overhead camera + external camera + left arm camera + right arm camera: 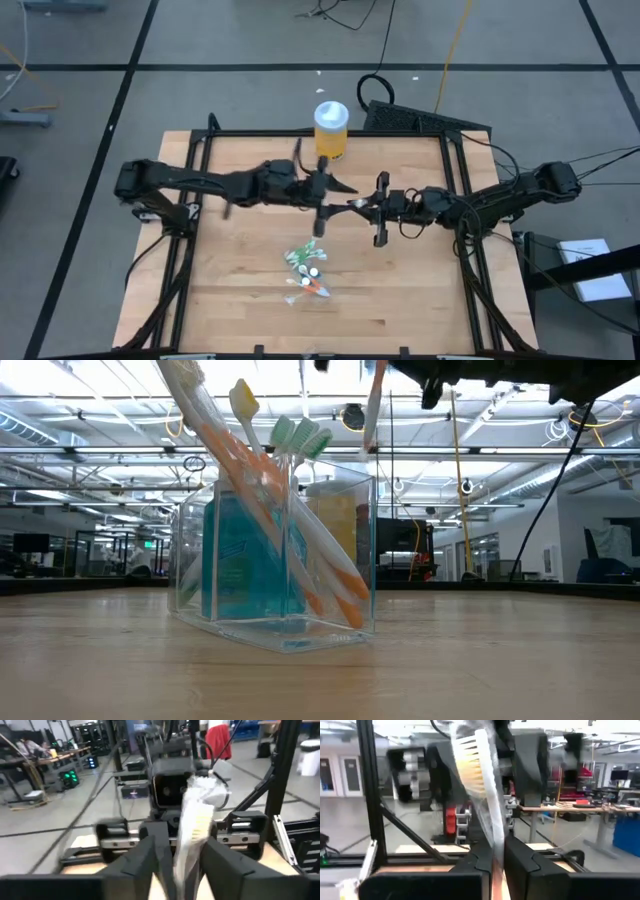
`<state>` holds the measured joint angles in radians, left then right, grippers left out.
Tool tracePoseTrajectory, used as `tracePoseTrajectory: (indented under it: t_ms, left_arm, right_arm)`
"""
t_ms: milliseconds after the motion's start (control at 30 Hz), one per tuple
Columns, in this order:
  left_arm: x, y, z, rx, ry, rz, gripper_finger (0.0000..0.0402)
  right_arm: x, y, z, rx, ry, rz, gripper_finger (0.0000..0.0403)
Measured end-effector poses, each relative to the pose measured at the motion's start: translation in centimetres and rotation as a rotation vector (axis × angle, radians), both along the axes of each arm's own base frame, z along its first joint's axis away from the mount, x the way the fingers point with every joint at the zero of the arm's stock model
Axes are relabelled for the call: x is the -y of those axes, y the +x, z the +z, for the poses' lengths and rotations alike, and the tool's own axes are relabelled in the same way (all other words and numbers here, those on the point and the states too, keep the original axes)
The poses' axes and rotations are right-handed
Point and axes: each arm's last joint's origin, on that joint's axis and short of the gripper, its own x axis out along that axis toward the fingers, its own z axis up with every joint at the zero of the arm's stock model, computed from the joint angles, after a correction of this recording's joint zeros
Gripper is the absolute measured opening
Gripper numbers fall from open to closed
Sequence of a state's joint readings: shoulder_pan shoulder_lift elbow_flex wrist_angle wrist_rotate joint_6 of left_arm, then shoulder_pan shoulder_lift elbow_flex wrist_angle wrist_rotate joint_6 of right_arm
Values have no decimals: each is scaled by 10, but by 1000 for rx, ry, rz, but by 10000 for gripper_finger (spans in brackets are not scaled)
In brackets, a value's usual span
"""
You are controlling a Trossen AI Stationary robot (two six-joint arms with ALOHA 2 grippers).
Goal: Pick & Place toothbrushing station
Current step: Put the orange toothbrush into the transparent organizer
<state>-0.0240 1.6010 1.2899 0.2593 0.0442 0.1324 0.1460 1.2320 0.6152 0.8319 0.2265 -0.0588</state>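
The toothbrushing station (308, 270), a see-through box, stands on its base in the middle of the table. In the low view (275, 560) it holds several toothbrushes and a teal tube. My left gripper (338, 190) and my right gripper (364, 205) meet tip to tip above the table, beyond the station. Between them is one pale toothbrush (352, 203) with yellowish bristles. It shows in the left wrist view (192, 835) and in the right wrist view (485, 805). My left gripper has the toothbrush between its two fingers (155, 860) at the bristle end (197, 827), coming level from the table's left. The toothbrush is clear of the table. My right gripper pinches the toothbrush's handle (497, 852) between its two fingers (520, 862), coming level from the table's right. The bristle head (467, 767) sticks up above the fingers.
A yellow-orange jar with a white lid (331, 130) stands at the table's far edge, just beyond the grippers. A black frame (455, 200) runs along the table's sides. Bare wood lies to the left and right of the station.
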Motion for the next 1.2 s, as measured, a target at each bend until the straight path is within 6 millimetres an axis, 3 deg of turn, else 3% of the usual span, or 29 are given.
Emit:
tracePoseTrajectory:
  t_ms: [200, 333, 500, 667, 900, 1033, 1200]
  left_arm:
    - [5, -63, 61, -9, -6, 71, 223]
    - [3, -99, 67, -61, -46, 83, 244]
    - [2, -135, 67, 15, -65, 114, 250]
    - [-5, -146, 38, 45, -71, 232, 250]
    - [-9, -151, 17, 124, -93, 327, 250]
    - [-9, -151, 15, 123, -109, 324, 250]
    - [-9, -151, 14, 115, -120, 324, 250]
  right_arm:
    - [-7, 0, -10, -67, 27, 82, 14]
    - [-15, -2, -1, -4, 107, 151, 14]
    - [-34, 3, 1, 34, 198, 326, 14]
    - [-59, 24, -16, -12, 251, 394, 14]
    - [-90, 59, -35, -52, 277, 462, 14]
    - [-103, 70, -43, -69, 282, 480, 14]
    - [-106, 79, -70, -136, 274, 419, 14]
